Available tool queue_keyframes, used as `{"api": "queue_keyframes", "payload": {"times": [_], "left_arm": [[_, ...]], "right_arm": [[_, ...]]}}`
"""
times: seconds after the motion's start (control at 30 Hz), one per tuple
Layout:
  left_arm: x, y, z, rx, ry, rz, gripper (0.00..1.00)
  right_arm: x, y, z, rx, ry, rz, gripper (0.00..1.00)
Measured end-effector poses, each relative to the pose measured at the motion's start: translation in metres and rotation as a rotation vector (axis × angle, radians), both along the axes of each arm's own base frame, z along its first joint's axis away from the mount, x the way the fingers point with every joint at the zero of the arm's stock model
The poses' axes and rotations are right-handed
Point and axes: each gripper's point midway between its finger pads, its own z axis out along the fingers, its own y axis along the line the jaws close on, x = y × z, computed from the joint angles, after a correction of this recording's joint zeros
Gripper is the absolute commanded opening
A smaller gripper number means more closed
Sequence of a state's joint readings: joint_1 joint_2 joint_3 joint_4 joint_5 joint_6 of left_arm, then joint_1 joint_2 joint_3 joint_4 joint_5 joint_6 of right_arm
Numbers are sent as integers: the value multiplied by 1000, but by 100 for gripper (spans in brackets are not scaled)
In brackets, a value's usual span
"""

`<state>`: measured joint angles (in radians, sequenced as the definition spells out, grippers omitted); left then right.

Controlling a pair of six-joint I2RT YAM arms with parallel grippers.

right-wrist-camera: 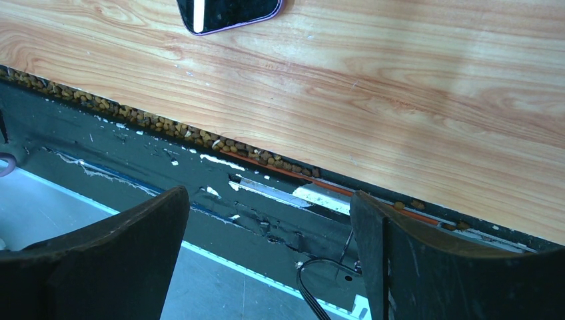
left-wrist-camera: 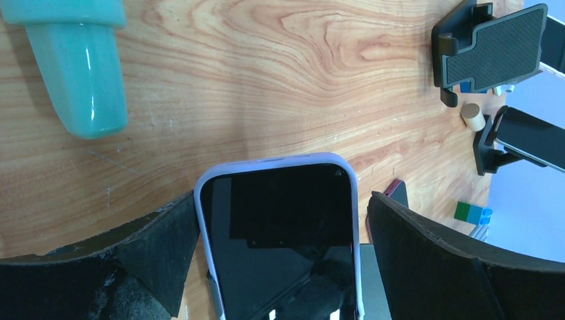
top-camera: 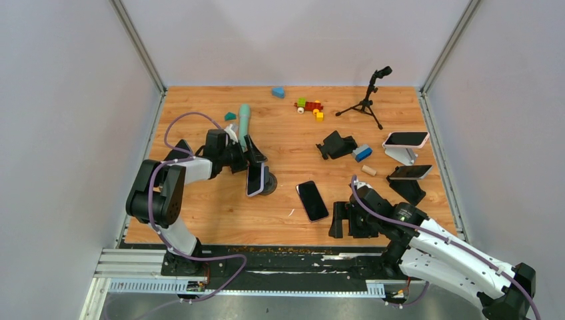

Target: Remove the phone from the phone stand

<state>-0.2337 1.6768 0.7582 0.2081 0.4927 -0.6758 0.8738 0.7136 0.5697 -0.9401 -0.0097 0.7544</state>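
Propped on its round black stand (top-camera: 269, 189), the phone (left-wrist-camera: 280, 233) in a pale lilac case sits left of the middle of the wooden surface (top-camera: 286, 133), its screen dark. The left tool (left-wrist-camera: 283, 200) is spread wide around it. One pad (left-wrist-camera: 160, 253) is just beside the case's left edge, though I cannot tell whether it touches. The other pad (left-wrist-camera: 426, 253) stands clear of the right edge, so the phone is not gripped. A pale green bottle (left-wrist-camera: 86, 73) lies just beyond the phone. The right tool (right-wrist-camera: 270, 195) is also released and holds nothing. It hangs over the near edge of the surface, close to a second phone (top-camera: 312, 200) that lies flat. Farther right are an empty black holder (top-camera: 336, 145) and a white-stand phone (top-camera: 405, 139).
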Motion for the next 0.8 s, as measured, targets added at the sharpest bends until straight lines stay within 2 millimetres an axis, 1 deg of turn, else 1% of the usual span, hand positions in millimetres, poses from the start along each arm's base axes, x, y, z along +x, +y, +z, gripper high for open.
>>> {"api": "queue_keyframes", "payload": {"times": [0.2,0.37,0.43,0.5,0.53,0.57,0.6,0.7,0.8], "left_arm": [[-5,0,1,-2,18,4,100],[-14,3,0,16,53,5,100],[-17,4,-1,25,63,3,98],[-19,5,-2,33,70,0,93],[-19,5,-2,36,73,0,88],[-20,6,-2,40,77,1,85],[-20,5,-2,39,79,1,80],[-18,4,1,39,80,0,69],[-18,4,1,40,84,2,65]], "right_arm": [[0,0,0,0,0,0,91],[0,0,0,1,-1,0,91],[0,0,0,1,-1,0,91],[0,0,1,3,-2,0,91],[0,0,1,4,-3,0,91],[0,0,1,5,-4,0,91],[0,0,1,7,-5,0,91],[0,0,2,12,-10,0,91],[0,0,3,17,-14,0,91]]}}
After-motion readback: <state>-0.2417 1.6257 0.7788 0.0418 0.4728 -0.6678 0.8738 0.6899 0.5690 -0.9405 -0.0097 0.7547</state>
